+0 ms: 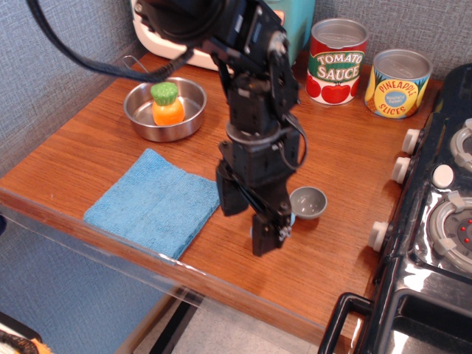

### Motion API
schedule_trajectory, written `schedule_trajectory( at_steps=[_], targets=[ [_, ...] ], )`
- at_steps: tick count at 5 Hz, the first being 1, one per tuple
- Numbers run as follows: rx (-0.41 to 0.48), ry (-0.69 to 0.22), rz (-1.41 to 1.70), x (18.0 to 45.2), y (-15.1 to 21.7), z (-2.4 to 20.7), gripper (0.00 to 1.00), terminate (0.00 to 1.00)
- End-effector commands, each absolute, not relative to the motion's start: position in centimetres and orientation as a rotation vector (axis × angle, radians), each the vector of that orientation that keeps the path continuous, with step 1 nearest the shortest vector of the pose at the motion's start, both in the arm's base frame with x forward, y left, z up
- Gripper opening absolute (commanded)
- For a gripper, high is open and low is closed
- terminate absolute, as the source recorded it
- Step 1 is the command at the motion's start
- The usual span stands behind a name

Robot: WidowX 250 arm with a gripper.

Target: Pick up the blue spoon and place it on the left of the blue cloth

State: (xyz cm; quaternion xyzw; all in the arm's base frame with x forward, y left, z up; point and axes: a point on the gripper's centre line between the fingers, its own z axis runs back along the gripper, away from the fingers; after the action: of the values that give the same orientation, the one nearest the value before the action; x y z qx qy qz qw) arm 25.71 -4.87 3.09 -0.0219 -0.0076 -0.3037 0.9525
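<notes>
The blue spoon lies on the wooden counter right of centre; only its grey bowl and a sliver of light-blue handle show. My black gripper hangs straight over the handle and hides it, its two fingers spread open, the right one in front of the handle. I cannot tell whether the fingers touch the spoon. The blue cloth lies flat near the front edge, just left of the gripper.
A steel pan holding a toy carrot stands at the back left. A tomato sauce can and a pineapple can stand at the back. A toy stove borders the counter's right side.
</notes>
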Motion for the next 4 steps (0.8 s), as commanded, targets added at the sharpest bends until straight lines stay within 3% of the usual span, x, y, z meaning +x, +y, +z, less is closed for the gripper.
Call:
schedule_trajectory(
  at_steps=[1,2,3,4],
  targets=[
    [0.052,0.008,-0.604,27.1,-4.2,1.5,1.00,0.00],
    [0.064,0.021,-0.578,27.6,-4.0,0.6,1.00,0.00],
    [0.049,0.012,-0.555,27.9,-3.7,0.7,0.00,0.00],
    [0.019,-0.023,-0.545,27.9,-3.3,2.1,0.00,0.00]
  ],
)
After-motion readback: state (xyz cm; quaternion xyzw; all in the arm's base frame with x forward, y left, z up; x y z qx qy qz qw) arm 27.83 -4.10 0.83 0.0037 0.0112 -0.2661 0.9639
